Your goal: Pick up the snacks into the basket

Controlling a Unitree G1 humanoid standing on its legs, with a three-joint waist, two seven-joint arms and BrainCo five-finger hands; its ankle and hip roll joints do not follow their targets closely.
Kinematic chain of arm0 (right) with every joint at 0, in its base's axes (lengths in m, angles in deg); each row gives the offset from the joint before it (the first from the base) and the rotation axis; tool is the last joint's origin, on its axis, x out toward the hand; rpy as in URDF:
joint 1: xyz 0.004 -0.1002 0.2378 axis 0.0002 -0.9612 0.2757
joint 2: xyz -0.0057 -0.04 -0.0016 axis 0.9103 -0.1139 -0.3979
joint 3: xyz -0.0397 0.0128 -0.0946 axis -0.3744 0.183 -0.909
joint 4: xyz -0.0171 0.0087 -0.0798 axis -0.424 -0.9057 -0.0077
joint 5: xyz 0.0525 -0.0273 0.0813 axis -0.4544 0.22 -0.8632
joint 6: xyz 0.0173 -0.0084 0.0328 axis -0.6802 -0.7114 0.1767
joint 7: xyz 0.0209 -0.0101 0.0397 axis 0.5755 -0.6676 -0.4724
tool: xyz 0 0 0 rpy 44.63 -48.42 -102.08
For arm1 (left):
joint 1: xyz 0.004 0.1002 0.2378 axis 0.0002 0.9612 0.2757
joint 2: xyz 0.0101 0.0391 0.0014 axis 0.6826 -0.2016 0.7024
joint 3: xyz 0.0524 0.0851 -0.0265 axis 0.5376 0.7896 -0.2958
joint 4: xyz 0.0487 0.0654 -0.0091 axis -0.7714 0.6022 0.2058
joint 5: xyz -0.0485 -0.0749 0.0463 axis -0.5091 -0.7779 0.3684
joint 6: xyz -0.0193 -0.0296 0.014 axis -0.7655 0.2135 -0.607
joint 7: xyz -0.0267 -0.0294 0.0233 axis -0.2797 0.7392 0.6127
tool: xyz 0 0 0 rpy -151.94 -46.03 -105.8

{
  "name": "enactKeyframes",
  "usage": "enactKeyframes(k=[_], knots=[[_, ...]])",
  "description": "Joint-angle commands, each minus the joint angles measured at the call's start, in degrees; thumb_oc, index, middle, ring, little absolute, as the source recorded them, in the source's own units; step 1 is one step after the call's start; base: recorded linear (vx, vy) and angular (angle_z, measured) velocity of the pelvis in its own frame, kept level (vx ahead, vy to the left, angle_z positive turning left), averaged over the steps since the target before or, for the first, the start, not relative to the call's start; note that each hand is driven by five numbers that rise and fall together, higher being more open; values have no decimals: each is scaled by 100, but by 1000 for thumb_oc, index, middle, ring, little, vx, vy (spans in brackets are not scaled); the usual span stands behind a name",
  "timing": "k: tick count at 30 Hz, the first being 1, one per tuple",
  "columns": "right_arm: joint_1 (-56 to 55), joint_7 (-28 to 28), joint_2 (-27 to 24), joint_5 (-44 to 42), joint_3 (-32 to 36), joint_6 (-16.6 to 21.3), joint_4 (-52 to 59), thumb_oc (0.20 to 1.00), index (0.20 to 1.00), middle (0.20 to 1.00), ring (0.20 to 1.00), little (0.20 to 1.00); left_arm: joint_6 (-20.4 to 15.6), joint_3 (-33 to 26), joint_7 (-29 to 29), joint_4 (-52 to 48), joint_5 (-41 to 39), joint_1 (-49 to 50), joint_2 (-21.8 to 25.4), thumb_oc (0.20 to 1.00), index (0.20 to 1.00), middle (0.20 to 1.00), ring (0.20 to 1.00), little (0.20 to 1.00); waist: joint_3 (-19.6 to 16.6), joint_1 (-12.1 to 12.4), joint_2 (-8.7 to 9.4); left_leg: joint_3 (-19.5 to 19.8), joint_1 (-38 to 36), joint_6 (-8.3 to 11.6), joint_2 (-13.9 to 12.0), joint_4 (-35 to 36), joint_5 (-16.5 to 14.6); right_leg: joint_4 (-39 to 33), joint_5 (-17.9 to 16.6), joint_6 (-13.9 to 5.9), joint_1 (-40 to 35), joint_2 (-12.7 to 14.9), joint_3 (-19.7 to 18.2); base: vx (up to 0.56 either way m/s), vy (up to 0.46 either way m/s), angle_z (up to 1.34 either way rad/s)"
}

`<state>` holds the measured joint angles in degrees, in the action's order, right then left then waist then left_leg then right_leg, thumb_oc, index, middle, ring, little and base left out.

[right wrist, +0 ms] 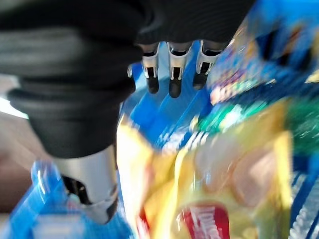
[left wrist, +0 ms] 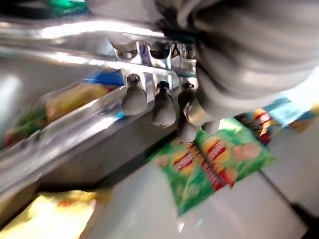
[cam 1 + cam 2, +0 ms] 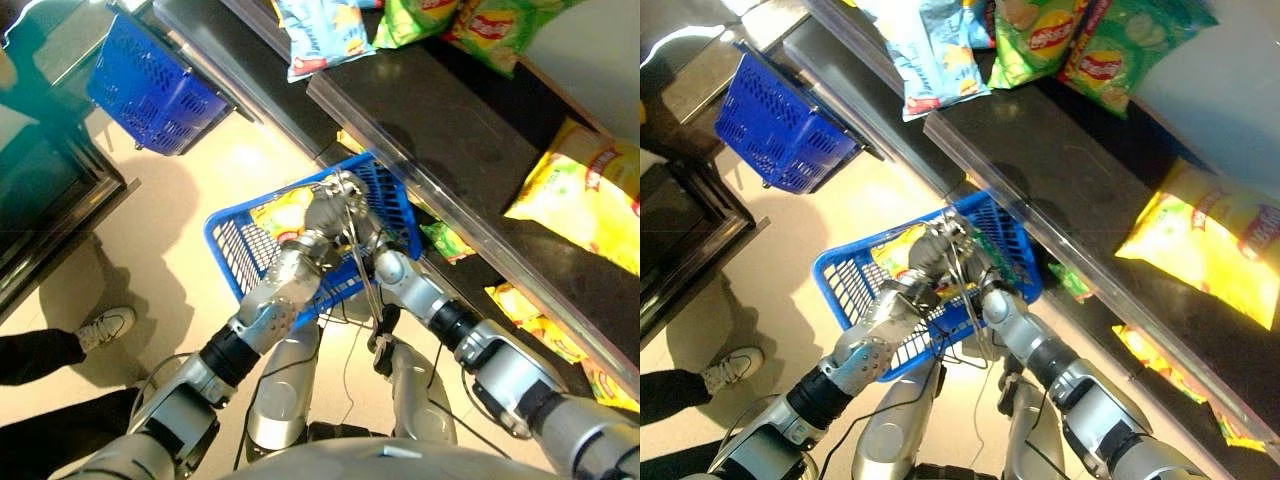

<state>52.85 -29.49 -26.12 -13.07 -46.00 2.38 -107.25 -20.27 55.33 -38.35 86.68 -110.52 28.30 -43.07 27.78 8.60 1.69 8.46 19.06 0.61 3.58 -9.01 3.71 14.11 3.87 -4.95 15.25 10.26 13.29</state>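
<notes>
The left hand [image 3: 335, 195] is holding the blue basket [image 3: 235, 255] by its metal handle, fingers curled round the bar (left wrist view shows the fingertips [image 2: 163, 107] bent under a shiny rail). The right hand [image 3: 970, 268] is hanging over the basket's inside, w/ fingers [image 1: 172, 74] looking straight and relaxed, nothing pinched in them, a yellow snack bag [image 1: 219, 189] lying just below. So, as I judge, the step in hand is the drop: several bags are already in the basket and the right hand is free. More snacks are waiting on the dark shelf [image 3: 430, 120]: a big yellow bag [image 3: 590, 195] at approx. 3 o'clock from the basket, green bags [image 3: 1095, 45] at 1 o'clock, a light-blue bag [image 3: 935, 55] at 12 o'clock, all well apart from the basket. A second blue basket [image 3: 150, 90] is standing at 10 o'clock; a person's shoe [image 3: 105, 325] at 8 o'clock. Next move is probably calling for lifting the right hand out, reaching to the nearest bag on the shelf, and keeping the basket steady under.
</notes>
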Motion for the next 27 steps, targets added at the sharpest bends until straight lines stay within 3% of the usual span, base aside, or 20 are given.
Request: enactKeyframes(k=[1, 4, 8, 11, 14, 18, 22, 24, 25, 27], knots=[[-652, -308, -451, -426, 420, 668, 1093, 1000, 1000, 1000, 1000, 1000, -961, -759, 87, -892, 879, -111, -146, 200, 200, 200, 200, 200, -708, -349, 300, -399, -186, -51, 128, -196, -795, -553, -733, -653, -285, 385, -392, 28, 149, -50], [-1352, -610, -826, -691, 941, 972, 1887, 1000, 1000, 1000, 1000, 1000, -1036, -1343, 54, -769, 1084, 397, -36, 200, 200, 200, 200, 200, -836, -582, 392, -704, -388, -125, 95, 10, -811, -680, -1005, -759, -235, 365, -687, 22, 165, -70], [-1652, -749, -920, -833, 1266, 1106, 2287, 1000, 1000, 1000, 1000, 1000, -1084, -1710, 34, -672, 1285, 612, 60, 200, 200, 200, 200, 200, -868, -694, 434, -939, -476, -171, 10, 118, -788, -595, -1183, -814, -72, 272, -841, -15, 86, -51], [-1883, -913, -1084, -908, 1582, 1250, 2760, 1000, 1000, 1000, 1000, 1000, -1058, -2034, 74, -614, 1463, 798, 63, 200, 200, 200, 200, 200, -916, -653, 366, -1130, -467, -207, -202, 112, -752, -149, -818, -748, -132, 178, -599, -39, 64, -62], [-2092, -1066, -914, -1431, 1906, 1387, 2849, 1000, 1000, 1000, 1000, 1000, -1040, -2198, 87, -211, 1547, 867, 55, 200, 200, 200, 200, 200, -1109, -640, 346, -1297, -519, -221, -302, 274, -661, 19, -419, -643, -364, 37, -501, -48, 38, -39], [-2403, -867, -494, -1851, 2323, 1514, 2410, 1000, 1000, 1000, 1000, 1000, -1004, -2479, 77, 338, 1990, 1095, 143, 200, 200, 200, 200, 200, -1373, -566, 381, -1545, -589, -204, -414, 312, -626, -119, -368, -598, -722, 100, -534, -8, -53, -35], [-2518, -471, -22, -2342, 2757, 1650, 1610, 1000, 1000, 1000, 1000, 1000, -964, -2552, 74, 1392, 2866, 1419, 312, 200, 200, 200, 200, 200, -1552, -626, 295, -1741, -674, -138, -518, 223, -629, -410, -443, -658, -951, 188, -890, -43, -120, -57], [-2629, -217, 82, -2346, 2991, 1631, 1076, 1000, 1000, 1000, 1000, 1000, -871, -2446, 167, 2109, 3224, 1515, 293, 200, 200, 200, 200, 200, -1588, -761, 244, -1756, -695, -87, -614, 109, -613, -413, -220, -619, -1034, 75, -1242, -56, -202, -75], [-2727, -52, 301, -2754, 3225, 1682, 479, 1000, 1000, 1000, 1000, 1000, -776, -2344, 106, 2726, 3592, 1615, 246, 200, 200, 200, 200, 200, -1630, -854, 188, -1773, -729, -25, -758, 59, -533, -354, 138, -483, -1040, -140, -1425, -38, -172, -44], [-2783, 66, 362, -2789, 3312, 1648, 153, 1000, 1000, 1000, 1000, 1000, -671, -2342, 133, 3217, 3728, 1672, 162, 200, 200, 200, 200, 200, -1664, -902, 160, -1799, -786, 14, -840, 62, -485, -367, 246, -441, -1081, -223, -1417, -66, -249, -30]])
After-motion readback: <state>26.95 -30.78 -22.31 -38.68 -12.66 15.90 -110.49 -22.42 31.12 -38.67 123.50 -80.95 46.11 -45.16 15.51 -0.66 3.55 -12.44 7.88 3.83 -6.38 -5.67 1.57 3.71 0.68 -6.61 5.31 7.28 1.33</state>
